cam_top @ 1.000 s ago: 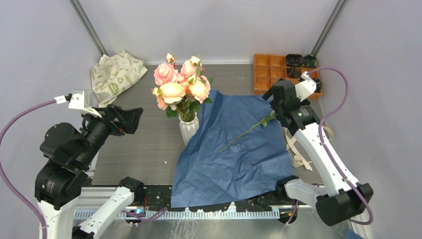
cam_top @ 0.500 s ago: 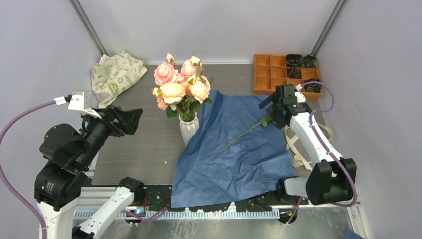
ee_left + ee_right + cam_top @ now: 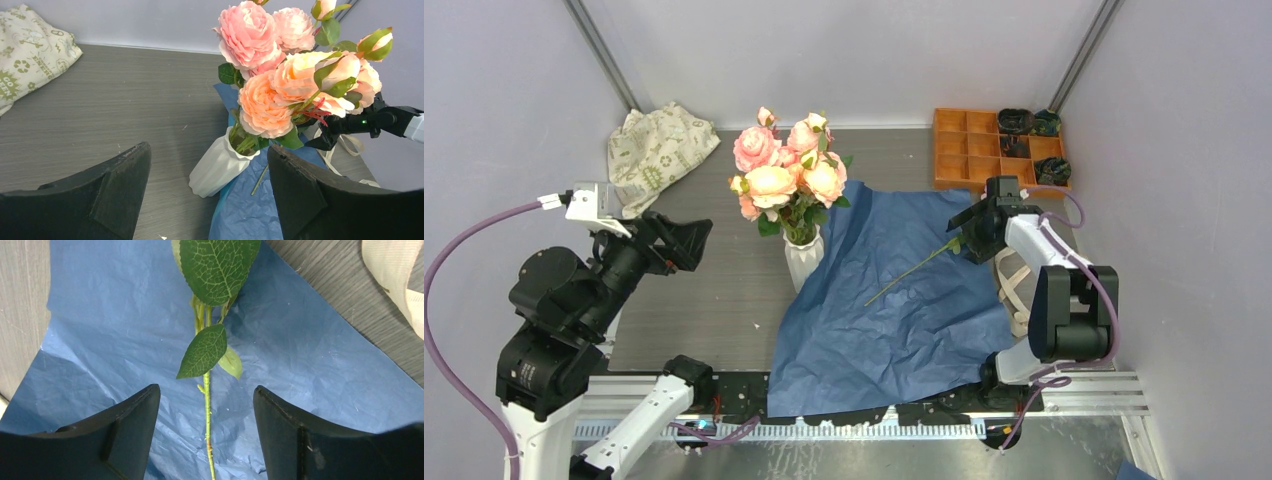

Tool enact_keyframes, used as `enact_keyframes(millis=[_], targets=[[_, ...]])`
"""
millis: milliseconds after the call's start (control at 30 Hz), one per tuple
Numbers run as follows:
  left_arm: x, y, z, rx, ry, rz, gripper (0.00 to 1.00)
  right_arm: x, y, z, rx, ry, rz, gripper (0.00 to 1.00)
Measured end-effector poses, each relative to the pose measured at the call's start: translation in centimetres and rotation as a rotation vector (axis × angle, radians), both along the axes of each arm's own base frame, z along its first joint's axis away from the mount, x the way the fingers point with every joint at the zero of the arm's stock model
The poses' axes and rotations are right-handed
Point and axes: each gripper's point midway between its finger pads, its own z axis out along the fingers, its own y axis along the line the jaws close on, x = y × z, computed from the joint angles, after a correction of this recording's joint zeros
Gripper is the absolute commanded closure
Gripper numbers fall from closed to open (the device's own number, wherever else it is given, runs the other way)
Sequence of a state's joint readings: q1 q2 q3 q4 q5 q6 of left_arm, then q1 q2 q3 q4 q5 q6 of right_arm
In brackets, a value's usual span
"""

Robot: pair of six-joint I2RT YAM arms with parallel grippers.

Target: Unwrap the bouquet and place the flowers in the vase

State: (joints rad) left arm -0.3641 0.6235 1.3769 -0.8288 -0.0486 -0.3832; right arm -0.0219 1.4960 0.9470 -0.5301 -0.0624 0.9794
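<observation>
One stem [image 3: 914, 266] on the blue paper [image 3: 894, 330] is straddled by the open right tool [image 3: 205, 392], left tool [image 3: 209, 149] also open.

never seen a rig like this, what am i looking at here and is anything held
Two robot arms stand at a table's near edge. One picture looks down from above; the other two come from cameras on the wrists, so the dark shapes below are each arm's own fingers. On the table: a vase holding pink flowers, blue wrapping paper with one leafy stem on it, a beige ribbon, a patterned cloth, an orange tray. Nothing is held: the left gripper is open, facing the vase; the right gripper is open astride the stem.
</observation>
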Motion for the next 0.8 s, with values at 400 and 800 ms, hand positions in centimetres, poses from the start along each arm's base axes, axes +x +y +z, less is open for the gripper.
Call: enact_keyframes(millis=[400, 800], targets=[[0.3, 0.0, -0.6, 0.009, 0.014, 0.005, 0.14, 2.2, -1.5, -1.8, -0.001, 0.040, -0.036, 0.34], [0.3, 0.1, -0.6, 0.010, 0.014, 0.011, 0.14, 4.1, -2.6, -2.8, -0.029, 0.055, -0.045, 0.43]])
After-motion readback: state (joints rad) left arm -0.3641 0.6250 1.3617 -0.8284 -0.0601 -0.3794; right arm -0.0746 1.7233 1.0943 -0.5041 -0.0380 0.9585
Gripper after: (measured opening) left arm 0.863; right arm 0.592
